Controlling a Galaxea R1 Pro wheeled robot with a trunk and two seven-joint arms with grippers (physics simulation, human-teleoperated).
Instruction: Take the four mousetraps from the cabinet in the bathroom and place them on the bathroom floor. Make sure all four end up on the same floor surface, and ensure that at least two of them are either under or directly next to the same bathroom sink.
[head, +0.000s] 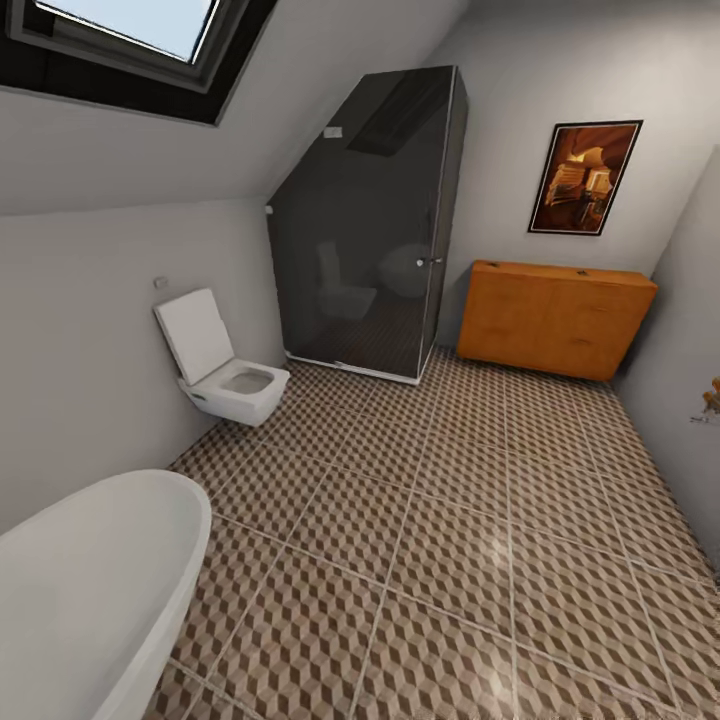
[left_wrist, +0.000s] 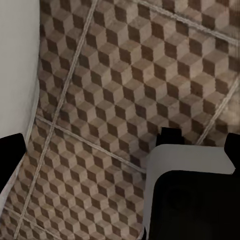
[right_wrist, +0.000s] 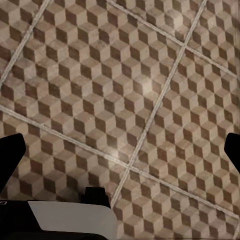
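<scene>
The orange-brown cabinet (head: 553, 317) stands against the far wall at the back right, its drawers shut. Small dark mousetraps show on its top. The sink is out of view. The cube-patterned bathroom floor (head: 450, 520) stretches from me to the cabinet. In the left wrist view my left gripper (left_wrist: 120, 155) hangs open over bare tiles (left_wrist: 125, 75), holding nothing. My right gripper (right_wrist: 120, 160) is also open and holds nothing, above the tiles (right_wrist: 125, 90).
A white toilet (head: 225, 375) hangs on the left wall. The white bathtub (head: 90, 590) fills the near left corner. A dark glass shower cubicle (head: 365, 230) stands at the back, left of the cabinet. A wall runs along the right (head: 690, 300).
</scene>
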